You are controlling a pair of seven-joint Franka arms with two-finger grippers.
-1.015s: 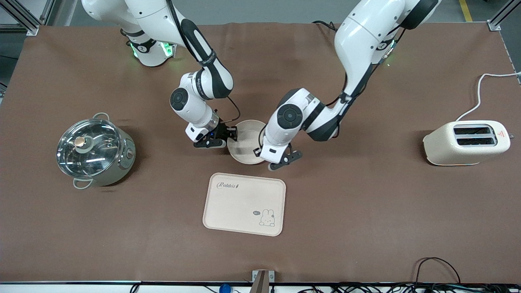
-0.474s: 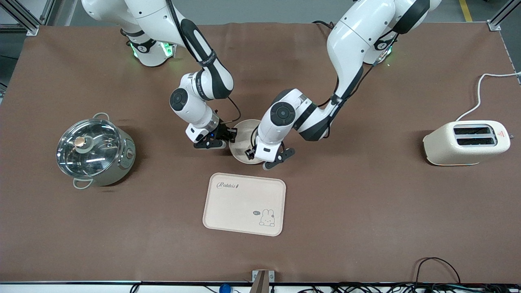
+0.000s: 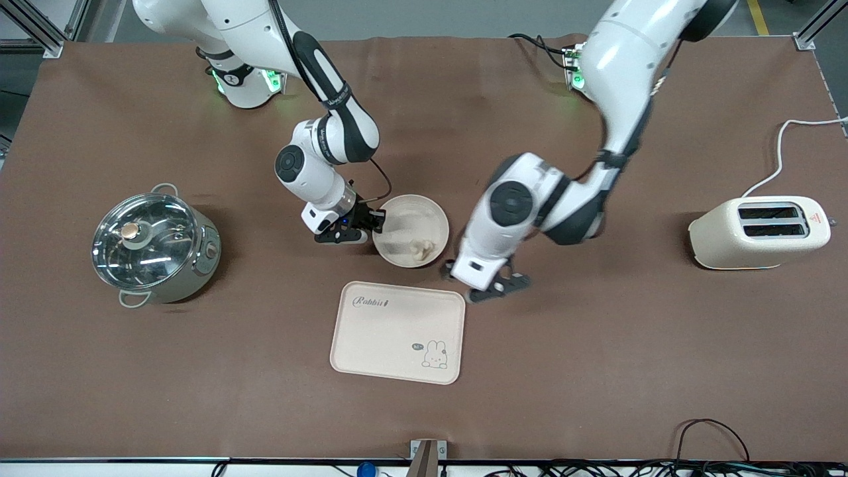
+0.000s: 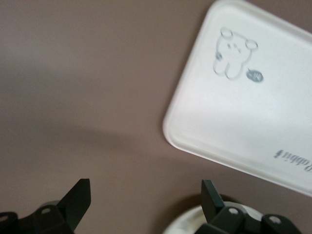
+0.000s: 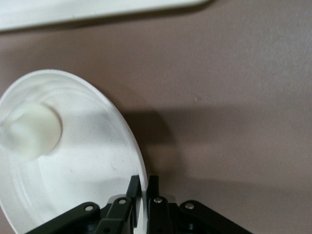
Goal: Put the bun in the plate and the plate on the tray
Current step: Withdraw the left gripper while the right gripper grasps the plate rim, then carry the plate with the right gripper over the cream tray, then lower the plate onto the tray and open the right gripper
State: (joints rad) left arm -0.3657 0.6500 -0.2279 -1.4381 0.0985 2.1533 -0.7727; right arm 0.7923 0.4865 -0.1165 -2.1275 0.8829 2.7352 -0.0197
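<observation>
Right gripper (image 3: 371, 227) pinches the plate (image 3: 401, 215) at its nine-o'clock rim in the front view, likely to carry or slide it to the tray (image 3: 384, 331), which lies nearer the camera. The bun (image 3: 421, 248) sits in the plate at about five o'clock of its centre, so that step looks done. Left gripper (image 3: 478, 285) hovers over bare table off the tray's one-o'clock corner, carrying nothing.

Left wrist view: its fingers (image 4: 78, 197) are spread wide and empty, the tray (image 4: 243, 117) in sight.

Right wrist view: the right gripper (image 5: 140, 187) has its jaws nearly closed on the plate (image 5: 87, 170) rim, the bun (image 5: 31, 130) toward ten o'clock of them.
</observation>
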